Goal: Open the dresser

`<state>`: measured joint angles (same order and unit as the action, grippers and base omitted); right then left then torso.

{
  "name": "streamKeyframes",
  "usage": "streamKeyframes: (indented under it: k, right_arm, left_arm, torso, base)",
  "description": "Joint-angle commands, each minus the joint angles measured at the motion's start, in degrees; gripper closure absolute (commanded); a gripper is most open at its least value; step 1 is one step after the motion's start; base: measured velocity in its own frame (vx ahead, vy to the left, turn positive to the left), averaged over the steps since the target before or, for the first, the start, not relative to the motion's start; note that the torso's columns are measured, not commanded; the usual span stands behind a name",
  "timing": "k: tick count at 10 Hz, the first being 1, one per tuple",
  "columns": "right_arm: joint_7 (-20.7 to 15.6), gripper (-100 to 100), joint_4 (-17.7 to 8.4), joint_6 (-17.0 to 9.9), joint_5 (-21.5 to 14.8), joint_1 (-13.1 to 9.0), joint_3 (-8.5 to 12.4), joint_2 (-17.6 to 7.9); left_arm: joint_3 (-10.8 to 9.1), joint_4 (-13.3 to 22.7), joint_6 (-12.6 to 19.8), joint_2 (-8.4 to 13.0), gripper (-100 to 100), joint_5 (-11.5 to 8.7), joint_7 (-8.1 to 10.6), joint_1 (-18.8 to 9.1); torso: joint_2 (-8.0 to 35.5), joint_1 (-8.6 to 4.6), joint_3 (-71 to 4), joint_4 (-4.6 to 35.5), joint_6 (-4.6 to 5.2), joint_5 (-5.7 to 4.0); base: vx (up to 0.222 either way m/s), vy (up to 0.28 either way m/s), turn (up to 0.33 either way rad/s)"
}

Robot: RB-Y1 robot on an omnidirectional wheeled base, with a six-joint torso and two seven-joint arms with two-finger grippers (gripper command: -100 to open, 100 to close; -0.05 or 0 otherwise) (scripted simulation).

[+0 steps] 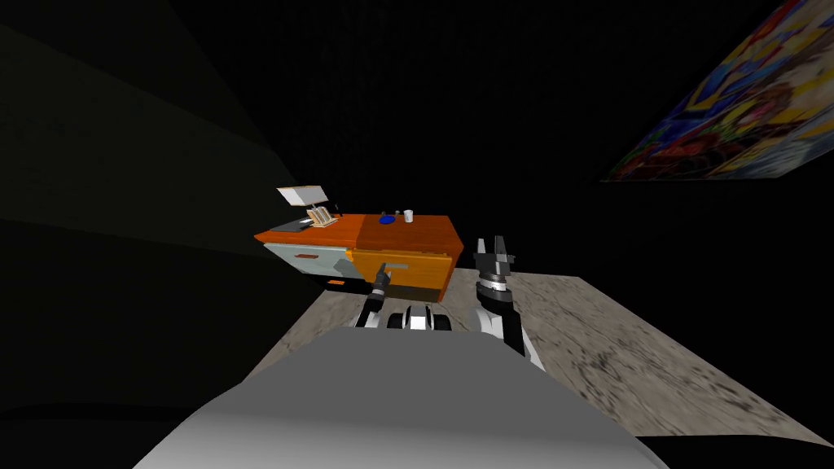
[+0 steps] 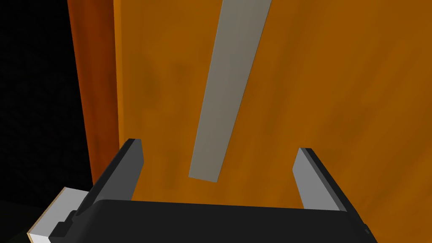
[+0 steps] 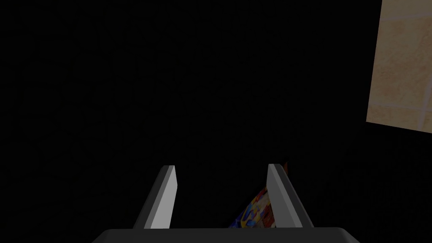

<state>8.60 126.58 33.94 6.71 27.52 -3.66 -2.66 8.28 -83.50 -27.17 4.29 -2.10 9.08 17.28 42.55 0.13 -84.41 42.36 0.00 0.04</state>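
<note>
While most of the room is dark, the dresser point(image 1: 403, 244) stands bright orange in the middle of the head view, at the far end of a mottled grey floor point(image 1: 619, 350). On its top, toward the back, are a white cup point(image 1: 408, 216) and, just left of it, a small blue thing point(image 1: 387, 218). Touching the dresser on the left is a cabinet point(image 1: 313, 259) with a grey front and an orange top, which carries a white box point(image 1: 303, 195). A colourful picture point(image 1: 733, 106) hangs in the upper right corner. Nothing stands between the robot and the dresser front.

The left gripper point(image 1: 383, 275) is at the lower front of the dresser, just below and left of the grey handle point(image 1: 397, 267). In the left wrist view this gripper point(image 2: 219, 145) is spread wide and grasps nothing. The flat handle point(image 2: 228, 97) runs away from it across the orange front, and its near end lies in line with the gap between the fingers. I cannot tell if a finger touches the front. The left forearm reaches forward and low.

The right gripper point(image 1: 491, 241) is right of the dresser, with the forearm raised and the fingers pointing up. In its wrist view this gripper point(image 3: 221, 166) is parted, less wide than the left, and empty.
</note>
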Motion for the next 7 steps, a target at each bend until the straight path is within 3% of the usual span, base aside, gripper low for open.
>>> streamKeyframes:
  k: [1, 3, 4, 5, 7]
  right_arm:
    - [0.0, 0, 0.0, 0.0, 0.0, 0.0, 0.0, 0.0]
    - [0.0, 0, 0.0, 0.0, 0.0, 0.0, 0.0, 0.0]
    - [0.0, 0, 0.0, 0.0, 0.0, 0.0, 0.0, 0.0]
    - [0.0, 0, 0.0, 0.0, 0.0, 0.0, 0.0, 0.0]
    - [0.0, 0, 0.0, 0.0, 0.0, 0.0, 0.0, 0.0]
  left_arm:
    - [-0.04, 0.2, 0.0, -2.9, -100, 0.0, 0.00, -0.1]
    - [-0.20, -1.3, 1.6, -2.5, -100, -0.1, -0.03, -0.3]
    - [-0.10, -0.9, 0.8, -2.5, -100, 0.0, 0.00, -0.1]
    - [-0.11, -1.0, 1.1, -2.5, 100, 0.0, -0.02, -0.1]
    - [0.37, -2.5, 1.4, -2.2, 100, 0.1, 0.18, 1.0]
  torso:
    - [0.0, -0.01, 0.0, 0.0, 0.00, 0.00]
    - [-0.2, -0.09, -0.1, -0.1, 0.00, -0.03]
    - [-0.5, -0.18, -0.3, -0.1, 0.01, -0.05]
    - [-0.4, -0.15, -0.2, -0.1, 0.00, -0.04]
    - [0.2, -0.04, 0.1, 0.0, -0.07, -0.01]
  base:
    - [0.000, 0.000, 0.000]
    - [0.026, -0.009, -0.003]
    - [0.033, -0.011, -0.001]
    - [0.000, 0.000, 0.000]
    - [-0.146, 0.008, 0.015]
